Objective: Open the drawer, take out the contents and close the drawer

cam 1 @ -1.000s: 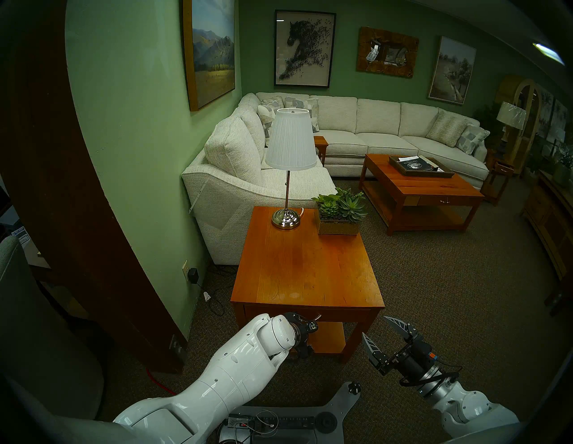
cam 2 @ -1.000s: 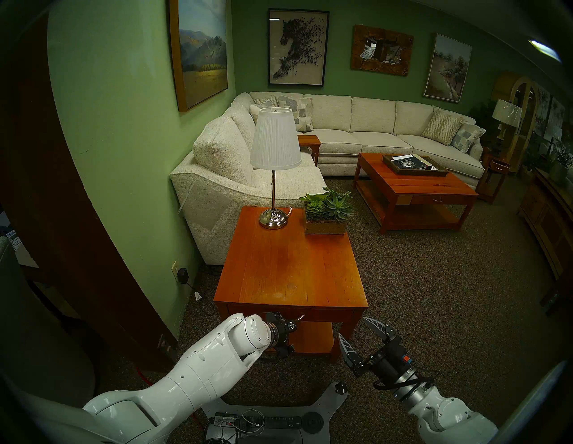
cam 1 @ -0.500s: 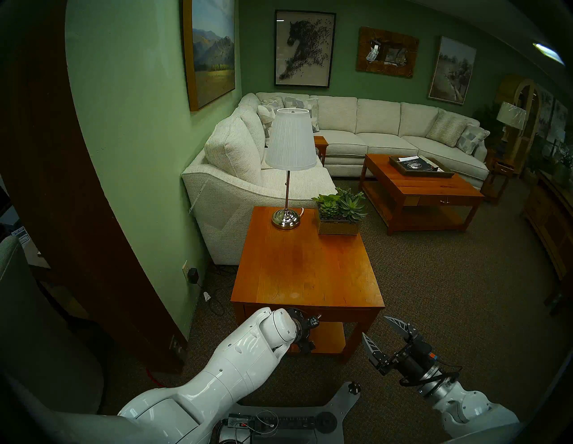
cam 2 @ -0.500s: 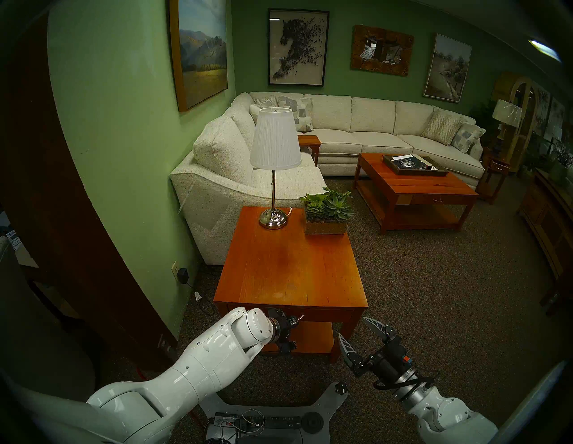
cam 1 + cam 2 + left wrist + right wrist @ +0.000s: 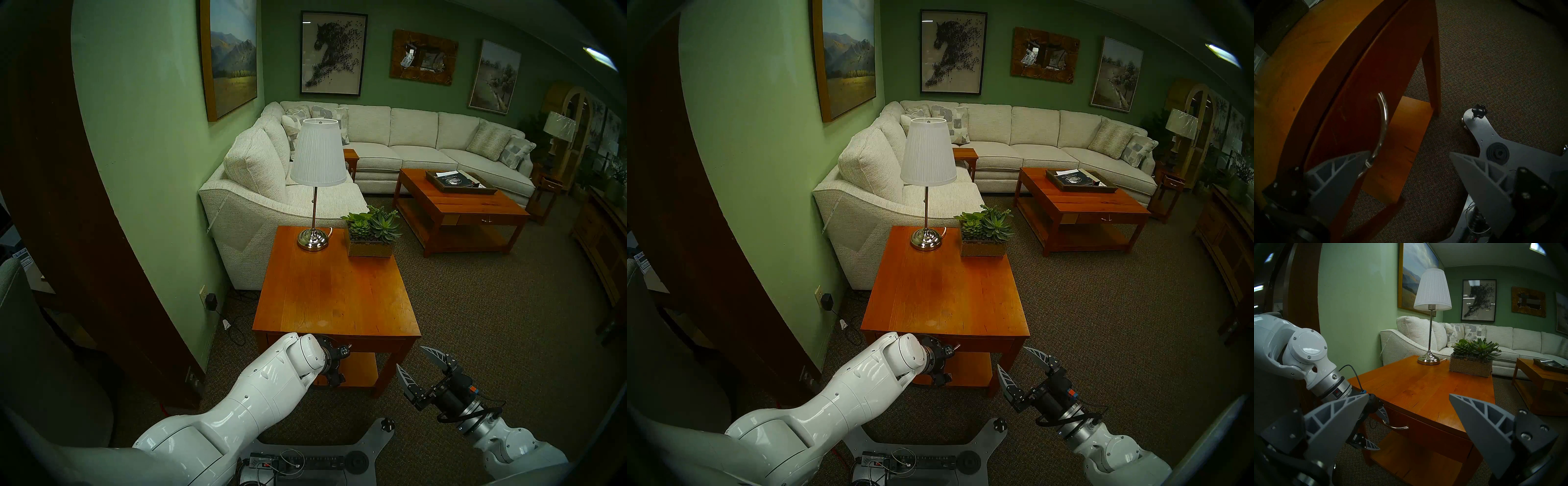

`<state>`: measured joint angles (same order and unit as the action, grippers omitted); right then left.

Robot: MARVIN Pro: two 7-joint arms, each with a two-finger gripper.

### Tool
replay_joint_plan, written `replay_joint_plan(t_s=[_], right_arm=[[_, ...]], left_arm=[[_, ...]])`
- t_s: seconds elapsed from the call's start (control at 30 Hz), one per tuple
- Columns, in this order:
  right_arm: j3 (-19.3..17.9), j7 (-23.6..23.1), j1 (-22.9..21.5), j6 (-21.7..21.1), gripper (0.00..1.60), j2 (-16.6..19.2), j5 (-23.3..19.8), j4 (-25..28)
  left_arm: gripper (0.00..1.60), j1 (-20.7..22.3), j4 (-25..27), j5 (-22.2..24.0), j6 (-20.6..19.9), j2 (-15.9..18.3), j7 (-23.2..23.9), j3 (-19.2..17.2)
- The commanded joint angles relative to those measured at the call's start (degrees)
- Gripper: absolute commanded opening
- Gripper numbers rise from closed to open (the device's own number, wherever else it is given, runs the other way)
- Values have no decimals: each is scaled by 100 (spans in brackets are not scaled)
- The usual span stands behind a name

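The drawer [image 5: 373, 342] sits under the side table's top and looks shut; it also shows in the right head view [image 5: 986, 343]. Its curved silver handle [image 5: 1384, 122] shows in the right wrist view [image 5: 1398, 427] too. My left gripper [image 5: 339, 365] is open at the handle's left end, one finger [image 5: 1342, 168] right by the handle, the other below the drawer front. My right gripper [image 5: 410, 357] is open and empty, raised in front of the table, higher than its top. The packet is hidden.
A lamp [image 5: 314, 237] and a succulent planter [image 5: 371, 242] stand at the back of the table top [image 5: 336, 298]. A lower shelf [image 5: 359, 371] lies under the drawer. My base plate [image 5: 1491, 135] is on the carpet just in front. Sofa and green wall are to the left.
My left arm has pushed slightly forward, bringing the open gripper closer to the drawer's handle. The right arm has not moved.
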<state>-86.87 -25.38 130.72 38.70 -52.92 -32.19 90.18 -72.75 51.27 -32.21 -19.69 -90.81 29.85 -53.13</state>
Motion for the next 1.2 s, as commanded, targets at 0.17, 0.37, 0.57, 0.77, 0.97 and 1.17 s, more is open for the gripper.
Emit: replay_joint_plan(t_s=[0.17,0.37,0.57,0.77,0.97,1.17], right_arm=[[-38,-6,-18,39,160,27,8,138],[-34,-9,-24,41,160,26,6,130],[-33,-9,-25,42,160,27,5,129],[-32,-9,-26,43,160,28,4,128],[-29,-10,-30,43,160,27,3,121],[-25,-11,-35,43,160,26,1,114]], left_arm=[[160,-457,619,10,-90,386,361,145],[160,-729,883,23,-199,616,546,252],[160,-1053,1359,16,-267,892,667,369],[160,-1409,2066,64,-322,1235,888,474],[160,-1628,2585,161,-253,1486,1152,569],[160,-1832,3083,205,-164,1732,1239,627]])
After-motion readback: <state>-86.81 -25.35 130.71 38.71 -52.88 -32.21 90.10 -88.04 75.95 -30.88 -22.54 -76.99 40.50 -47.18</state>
